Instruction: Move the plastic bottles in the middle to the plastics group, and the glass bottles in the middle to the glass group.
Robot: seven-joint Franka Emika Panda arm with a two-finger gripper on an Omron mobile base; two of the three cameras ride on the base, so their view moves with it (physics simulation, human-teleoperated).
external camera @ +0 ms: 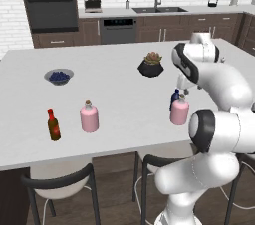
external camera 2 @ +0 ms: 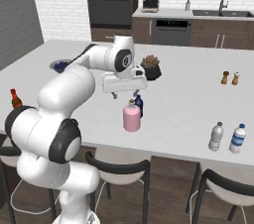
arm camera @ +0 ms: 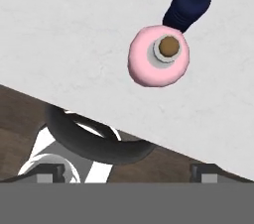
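In the middle of the white island a pink corked flask (external camera 2: 132, 116) stands upright, with a small dark blue bottle (external camera 2: 139, 105) just behind it and close against it. My gripper (external camera 2: 125, 93) hangs open a little above them, holding nothing. From the hand view the flask (arm camera: 158, 55) and the blue bottle (arm camera: 188, 2) lie ahead and to the right of the open gripper (arm camera: 128, 172). Far left stands the glass group: a matching pink flask (external camera: 89, 116) and a red-brown sauce bottle (external camera: 54, 125). Two small plastic bottles (external camera 2: 216, 136) (external camera 2: 238, 139) stand at the front right.
A dark potted plant (external camera: 151, 64) and a bowl of blueberries (external camera: 59, 76) sit further back on the island. Salt and pepper shakers (external camera 2: 230, 78) are at the right. Dark-framed chairs (arm camera: 94, 141) stand under the near table edge.
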